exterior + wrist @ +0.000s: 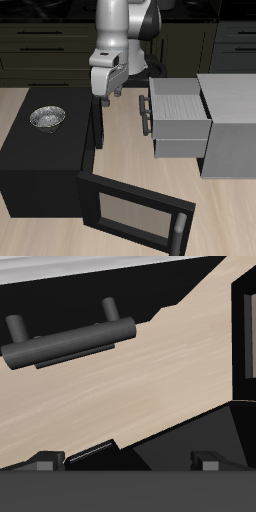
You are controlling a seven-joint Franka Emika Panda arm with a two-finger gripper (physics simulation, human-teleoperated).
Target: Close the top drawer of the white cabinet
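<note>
The white cabinet stands on the wooden table. Its top drawer is pulled out toward the middle of the table, and its finely lined inside shows. The dark bar handle sits on the drawer's front. The shallower drawer beneath is also pulled out, nearly as far. My gripper hangs open and empty above the table, a short way in front of the handle and not touching it. In the wrist view the handle shows beyond my fingertips, with my gripper holding nothing.
A black box stands close beside my gripper, with a metal bowl on top. Its windowed door hangs open toward the table's front edge. Dark wall cabinets run along the back. Bare wood lies between box and drawer.
</note>
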